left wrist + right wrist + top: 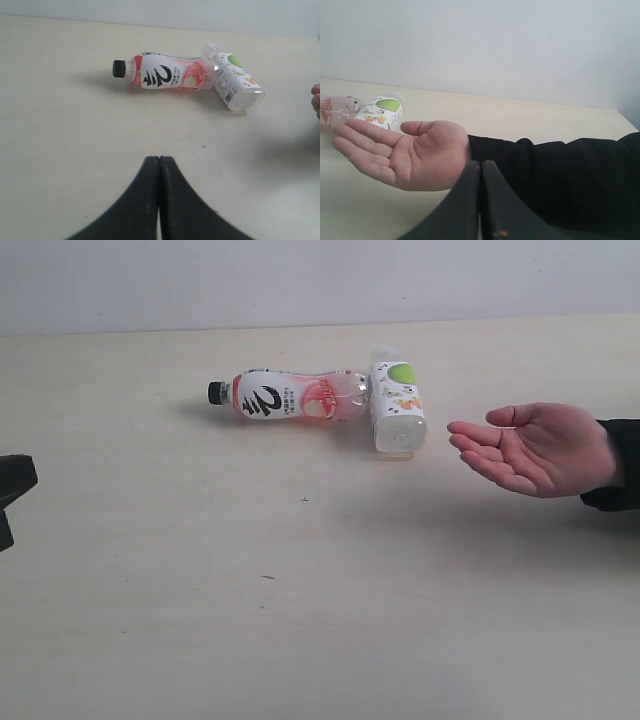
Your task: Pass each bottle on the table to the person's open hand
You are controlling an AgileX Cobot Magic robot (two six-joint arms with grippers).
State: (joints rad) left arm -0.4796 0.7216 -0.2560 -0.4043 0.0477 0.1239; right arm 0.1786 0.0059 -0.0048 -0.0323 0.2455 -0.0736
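Table (300, 620), pink bottle (295, 398) touching another, left claw (159, 159) and right claw (480, 163) clenched, sleeve (620, 465) cropped

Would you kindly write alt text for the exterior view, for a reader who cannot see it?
A pink-red bottle with a black cap and a green-labelled bottle lie touching on a pale table. An open hand waits palm up at the view's right.

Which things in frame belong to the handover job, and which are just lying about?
Job:
- pink-red bottle, black cap, lying down
- green-label bottle, lying at the pink-red bottle's base end
- open hand, palm up
- table
- left gripper and right gripper, both shut

Not job:
- pale wall
- dark speck on the table
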